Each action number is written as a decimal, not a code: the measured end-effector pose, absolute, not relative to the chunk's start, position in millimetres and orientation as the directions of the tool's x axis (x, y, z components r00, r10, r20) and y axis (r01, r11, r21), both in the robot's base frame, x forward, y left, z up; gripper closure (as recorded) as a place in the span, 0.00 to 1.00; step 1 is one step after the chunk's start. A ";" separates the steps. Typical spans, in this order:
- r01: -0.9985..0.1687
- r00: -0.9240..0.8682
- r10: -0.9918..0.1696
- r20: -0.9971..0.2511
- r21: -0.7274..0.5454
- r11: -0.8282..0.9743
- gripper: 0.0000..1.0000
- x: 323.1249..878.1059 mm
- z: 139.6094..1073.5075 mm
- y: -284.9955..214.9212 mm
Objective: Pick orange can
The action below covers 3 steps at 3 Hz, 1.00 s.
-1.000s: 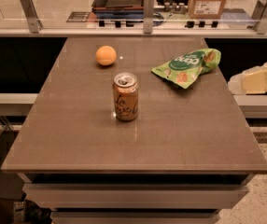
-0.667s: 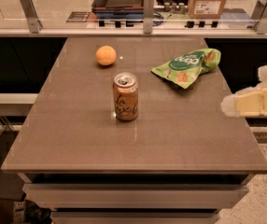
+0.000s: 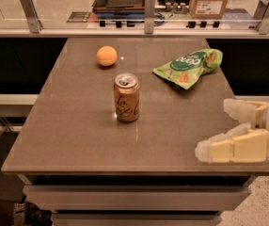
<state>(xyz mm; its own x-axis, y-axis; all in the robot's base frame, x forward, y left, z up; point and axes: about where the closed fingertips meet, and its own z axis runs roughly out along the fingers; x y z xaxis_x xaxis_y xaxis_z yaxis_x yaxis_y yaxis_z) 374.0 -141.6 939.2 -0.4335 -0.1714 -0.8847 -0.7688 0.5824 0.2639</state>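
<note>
The orange can [image 3: 126, 98] stands upright near the middle of the brown table [image 3: 78, 126], tan-orange with dark cursive lettering and a silver pull-tab top. My gripper [image 3: 212, 128] comes in from the right edge of the view, over the table's front right corner, well to the right of the can and apart from it. Its two pale yellow fingers [image 3: 228, 149] are spread apart with nothing between them.
A round orange fruit [image 3: 106, 56] lies at the back left of the table. A green snack bag [image 3: 187, 68] lies at the back right. Behind the table runs a glass partition with metal posts [image 3: 148, 8]; a cardboard box [image 3: 209, 1] sits beyond it.
My gripper has moved in from the right edge toward the left and nearer the front, now over the table's front right corner. The can, fruit and bag have not moved.
</note>
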 end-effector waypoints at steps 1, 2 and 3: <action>-0.798 -0.369 -0.138 -0.919 0.238 0.553 0.00 375.7 915.1 -121.3; -0.820 -0.308 -0.122 -0.943 0.198 0.537 0.00 381.1 882.3 -98.8; -0.834 -0.276 -0.143 -0.950 0.163 0.528 0.00 381.2 882.1 -93.8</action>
<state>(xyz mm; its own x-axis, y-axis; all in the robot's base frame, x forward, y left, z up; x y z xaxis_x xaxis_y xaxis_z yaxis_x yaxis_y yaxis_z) 381.2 -93.8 882.1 -0.2762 -0.1431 -0.9504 -0.8338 0.5275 0.1629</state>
